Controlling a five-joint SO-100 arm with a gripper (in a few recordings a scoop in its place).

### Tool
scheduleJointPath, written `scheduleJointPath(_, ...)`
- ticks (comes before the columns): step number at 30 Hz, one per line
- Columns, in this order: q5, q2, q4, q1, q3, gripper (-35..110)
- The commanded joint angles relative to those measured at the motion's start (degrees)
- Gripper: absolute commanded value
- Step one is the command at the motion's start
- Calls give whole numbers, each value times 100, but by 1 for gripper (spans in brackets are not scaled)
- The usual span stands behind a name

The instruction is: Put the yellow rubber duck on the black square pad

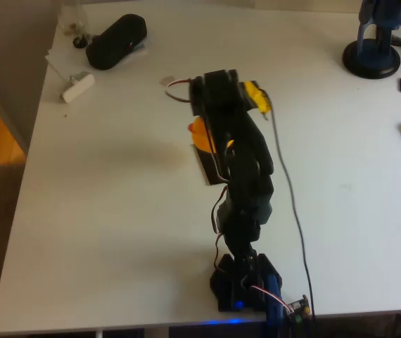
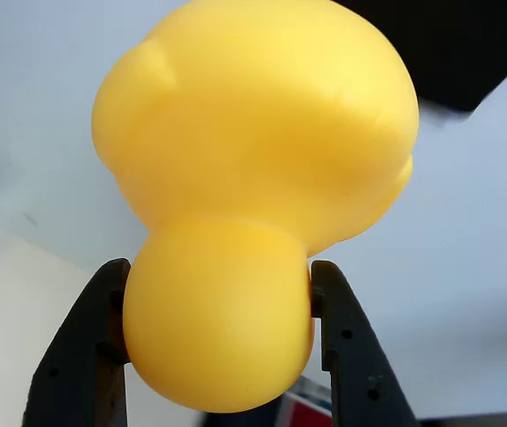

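The yellow rubber duck (image 2: 253,178) is large in the wrist view, and my gripper (image 2: 219,351) is shut on its rounded head, one black finger (image 2: 84,351) on each side. From overhead, a bit of the duck (image 1: 199,134) peeks out at the left of my black arm (image 1: 246,176), which covers the gripper. The black square pad (image 2: 467,44) shows as a dark patch beyond the duck at the upper right of the wrist view. In the overhead view only a corner of the pad (image 1: 205,164) shows beneath the arm. I cannot tell whether the duck touches the pad.
A bulky black oblong case (image 1: 116,41) lies at the back left, with a small white object (image 1: 77,86) on papers beside it. A blue stand (image 1: 373,49) sits at the back right. A grey cable (image 1: 292,204) runs along the arm's right. The white table (image 1: 102,211) ends at the left.
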Motion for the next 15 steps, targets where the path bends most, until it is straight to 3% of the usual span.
scheduleJointPath(1, -105, 229, 70, 290, -193, 18)
scheduleJointPath(15, -105, 237, 360, 694, 976, 18)
